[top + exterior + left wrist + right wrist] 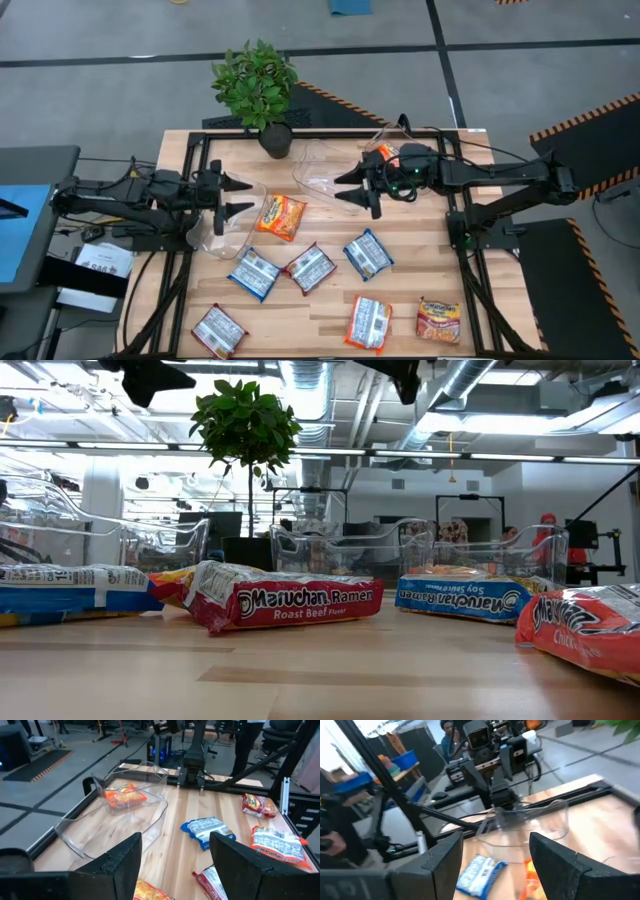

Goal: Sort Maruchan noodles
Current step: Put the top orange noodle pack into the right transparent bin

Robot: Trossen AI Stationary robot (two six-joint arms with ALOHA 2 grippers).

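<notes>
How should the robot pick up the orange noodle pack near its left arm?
The orange noodle pack lies flat on the table, slightly tilted, just beside the open left tool. Probably best to come straight down from above and pinch across its narrow width, since flat packs offer no side to grab.

Flat crinkly Maruchan noodles lying on the worktop, orange packet (281, 216) toward the middle, blue-and-white packets (254, 273) (367, 254) (labels face up), red-and-white packets (309, 267) (219, 331) (369, 323), red-orange packet (439, 320) near the front corner, another orange packet (125, 796) inside a clear bin (75, 836).
</notes>
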